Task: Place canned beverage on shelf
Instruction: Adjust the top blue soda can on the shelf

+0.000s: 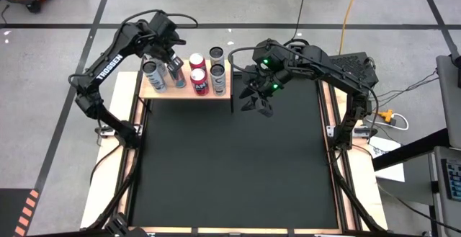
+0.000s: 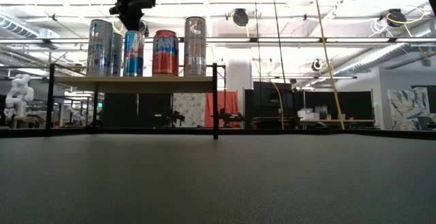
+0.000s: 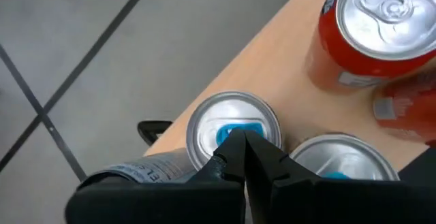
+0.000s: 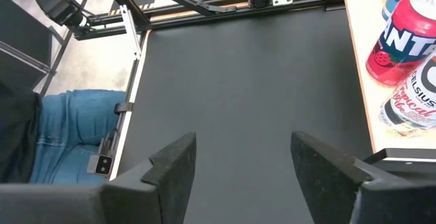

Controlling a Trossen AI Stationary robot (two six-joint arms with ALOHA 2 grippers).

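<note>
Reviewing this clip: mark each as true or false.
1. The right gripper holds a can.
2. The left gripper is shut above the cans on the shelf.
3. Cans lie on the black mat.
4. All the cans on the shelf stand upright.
1. False. The right gripper is open and empty over the black rubber mat.
2. True. The left gripper is shut over a tall silver can with a blue tab on the pale wooden shelf board.
3. False. No can is seen on the mat; all are on the shelf.
4. True, as the low view shows.
</note>
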